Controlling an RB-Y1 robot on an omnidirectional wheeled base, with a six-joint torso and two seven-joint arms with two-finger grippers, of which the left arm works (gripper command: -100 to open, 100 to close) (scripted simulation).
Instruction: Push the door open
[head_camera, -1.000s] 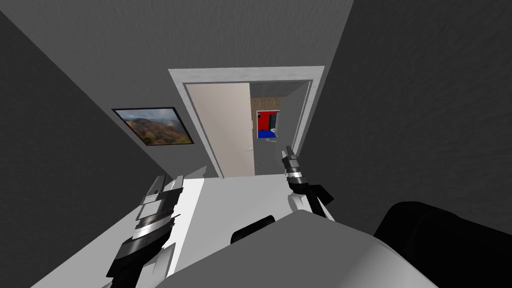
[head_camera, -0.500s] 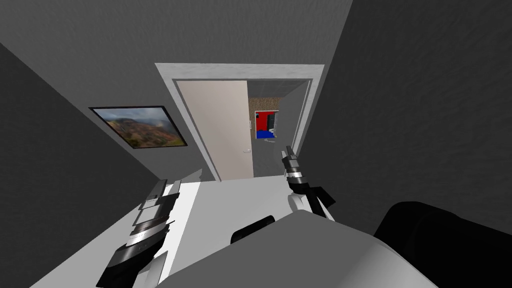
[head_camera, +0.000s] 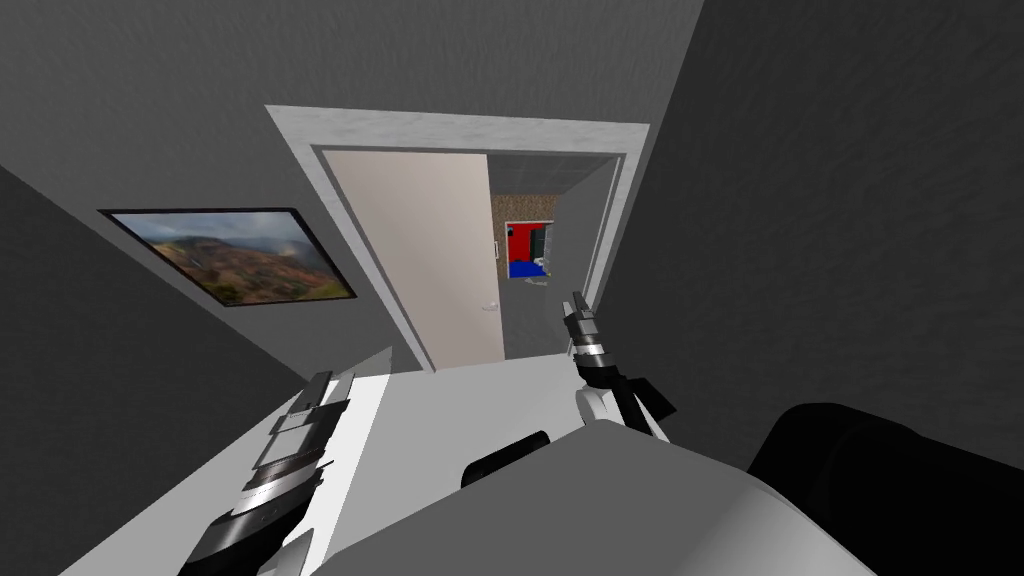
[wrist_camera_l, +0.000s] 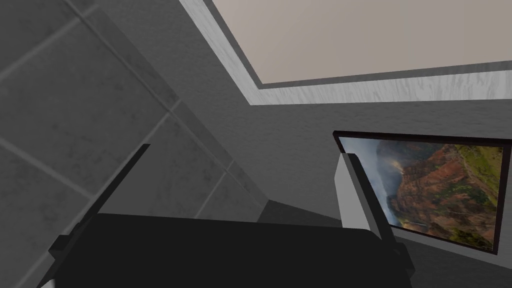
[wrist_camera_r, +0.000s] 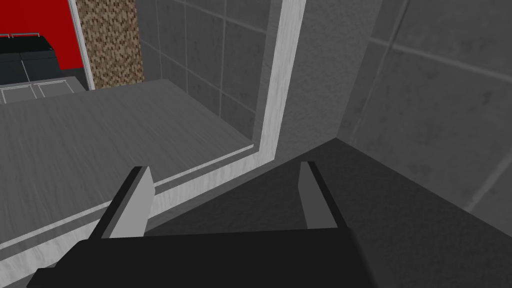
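Before half-open door (head_camera: 425, 260): right pincer (head_camera: 576, 298) raised forward, left pincer (head_camera: 335, 379) low; both spread.

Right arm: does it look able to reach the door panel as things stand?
Not yet. The right gripper, fingers open, points into the open gap beside the door frame, apart from the door. Nothing stands between them, but the door panel is still too far ahead to reach.
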